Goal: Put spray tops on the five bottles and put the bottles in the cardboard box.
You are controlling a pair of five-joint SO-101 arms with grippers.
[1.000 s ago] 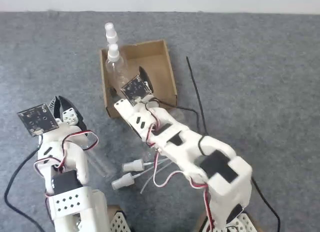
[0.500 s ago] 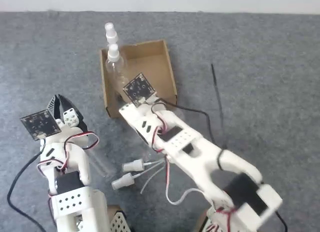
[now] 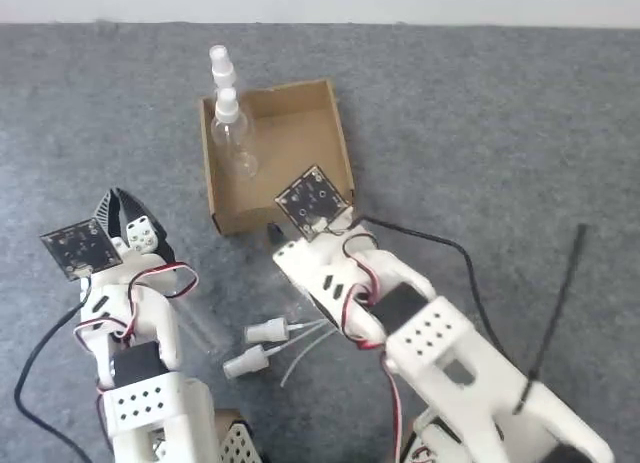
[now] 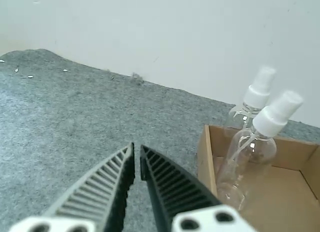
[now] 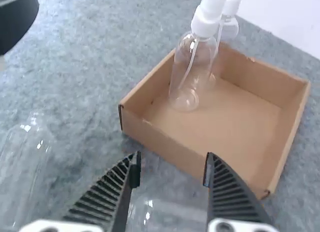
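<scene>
Grasp pending, probably: right gripper (image 5: 171,159) fingers apart, over clear bottle (image 5: 162,212) lying just before box (image 5: 150,129). Advice: lower, centre on body, close gently; smooth plastic may slip. Left gripper (image 4: 137,154) fingers nearly together, empty. Tops (image 3: 262,333) loose nearby.

The right gripper (image 5: 172,159) draws back out of the cardboard box (image 3: 343,153) and now sits just outside its near wall.

Left tool (image 4: 137,156) closed; right tool (image 5: 172,161) spread apart, angled downward.
</scene>
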